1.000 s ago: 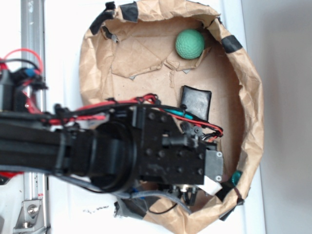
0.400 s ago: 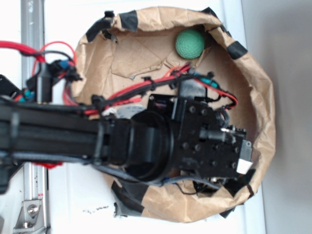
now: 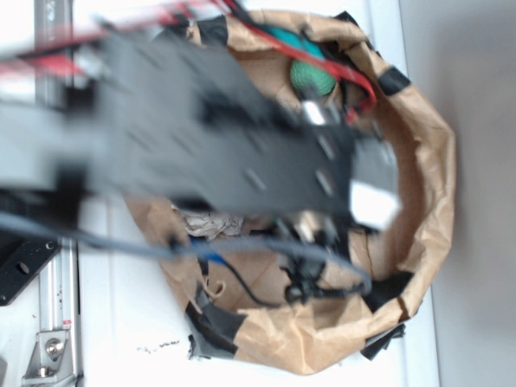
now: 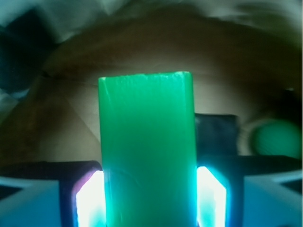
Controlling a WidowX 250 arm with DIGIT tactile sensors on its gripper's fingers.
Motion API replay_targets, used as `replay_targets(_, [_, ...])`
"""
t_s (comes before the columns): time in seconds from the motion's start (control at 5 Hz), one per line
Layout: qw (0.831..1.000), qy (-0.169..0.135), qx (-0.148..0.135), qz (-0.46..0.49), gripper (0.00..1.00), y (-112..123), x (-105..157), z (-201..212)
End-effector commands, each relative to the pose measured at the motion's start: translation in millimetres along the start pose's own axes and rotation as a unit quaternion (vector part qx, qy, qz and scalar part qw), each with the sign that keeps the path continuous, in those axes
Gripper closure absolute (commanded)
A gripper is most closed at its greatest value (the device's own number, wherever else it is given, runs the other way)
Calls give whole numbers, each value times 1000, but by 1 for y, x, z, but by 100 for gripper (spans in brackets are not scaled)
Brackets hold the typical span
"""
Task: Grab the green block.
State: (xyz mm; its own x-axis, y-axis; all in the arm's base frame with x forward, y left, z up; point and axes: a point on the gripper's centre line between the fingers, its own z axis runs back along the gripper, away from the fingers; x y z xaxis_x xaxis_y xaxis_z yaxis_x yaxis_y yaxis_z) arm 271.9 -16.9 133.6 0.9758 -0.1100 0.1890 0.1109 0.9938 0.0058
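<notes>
Swung up and across the exterior frame since the earlier pictures, and blurred with motion now: arm (image 3: 201, 153) covering the upper left and middle, where before it sat lower.

Nearest, in the wrist view: gripper (image 4: 149, 198) clenched on the green block (image 4: 147, 151), glowing pads (image 4: 87, 201) pressed to its two long sides at the bottom of the frame, block standing tall up the centre. Grasped low, so most of the length stands free above the pads.

Risks from here, as a judgement: smooth faces and a fast swing could let the block slide or pivot between the pads; the free end could catch the crumpled paper wall (image 3: 427, 161) on the way out and lever loose; loose red and black cables could snag the rim.

Behind the block, right of centre: black square pad (image 4: 215, 135), partly hidden. Further right, a soft green blur, probably the dimpled green ball (image 4: 272, 137); in the exterior view at upper centre (image 3: 310, 76), half under the arm.

Surface: brown paper basin with taped edges, creased floor. Around it a white table (image 3: 121, 322), metal rail (image 3: 52, 322) along the left edge, grey floor or wall on the right.
</notes>
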Motion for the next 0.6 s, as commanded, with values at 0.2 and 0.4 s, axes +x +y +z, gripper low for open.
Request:
replay_targets(0.2, [993,-9,15,114,100,-10,2,91])
replay_targets(0.4, [993,-6,23,116,100,-12,-6,94])
